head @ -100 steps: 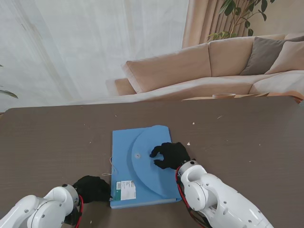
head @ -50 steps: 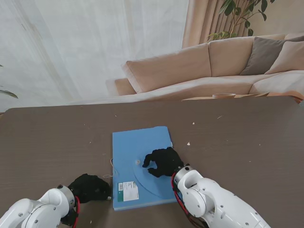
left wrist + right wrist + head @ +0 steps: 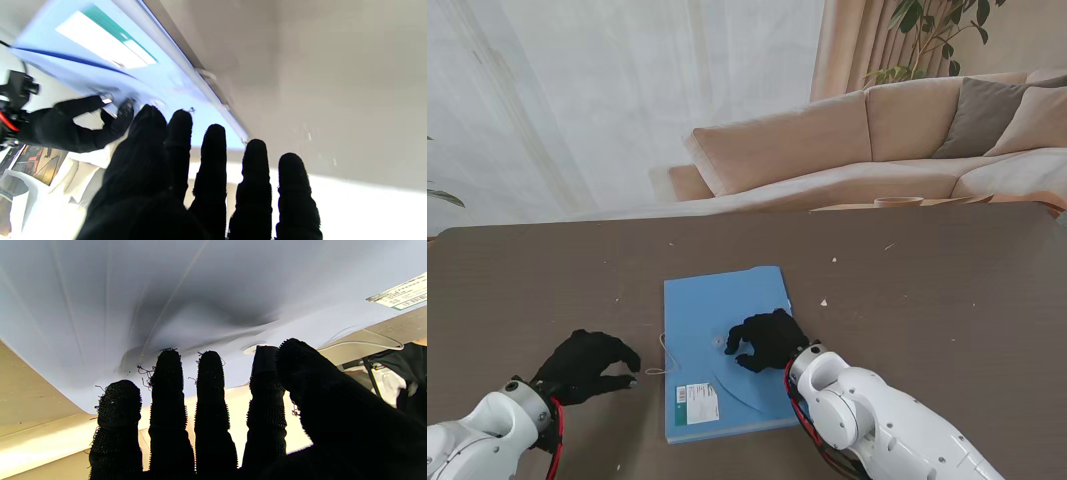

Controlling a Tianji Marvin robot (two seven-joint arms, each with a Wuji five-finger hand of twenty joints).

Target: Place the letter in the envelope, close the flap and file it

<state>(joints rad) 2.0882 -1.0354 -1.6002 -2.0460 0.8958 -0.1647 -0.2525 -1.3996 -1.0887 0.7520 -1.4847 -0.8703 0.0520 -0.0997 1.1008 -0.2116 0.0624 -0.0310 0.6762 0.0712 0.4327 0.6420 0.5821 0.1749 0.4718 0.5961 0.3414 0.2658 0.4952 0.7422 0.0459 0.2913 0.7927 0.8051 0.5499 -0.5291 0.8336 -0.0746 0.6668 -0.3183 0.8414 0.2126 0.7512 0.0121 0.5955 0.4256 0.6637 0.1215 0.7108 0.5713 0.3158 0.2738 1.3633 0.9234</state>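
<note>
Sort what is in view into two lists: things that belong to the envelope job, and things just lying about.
Part of the job:
- flat blue envelope with a rounded flap and white label
- thin white closure string at its left edge
- right hand, resting on the flap
- left hand, fingers spread, beside the string

Just lying about:
- small pale crumbs on the dark brown table
- beige sofa behind

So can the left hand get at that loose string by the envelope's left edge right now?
Probably yes. The left hand is open over bare table, its fingertips just short of the string. Nothing lies between them, and the right hand presses on the envelope, away from it.
</note>
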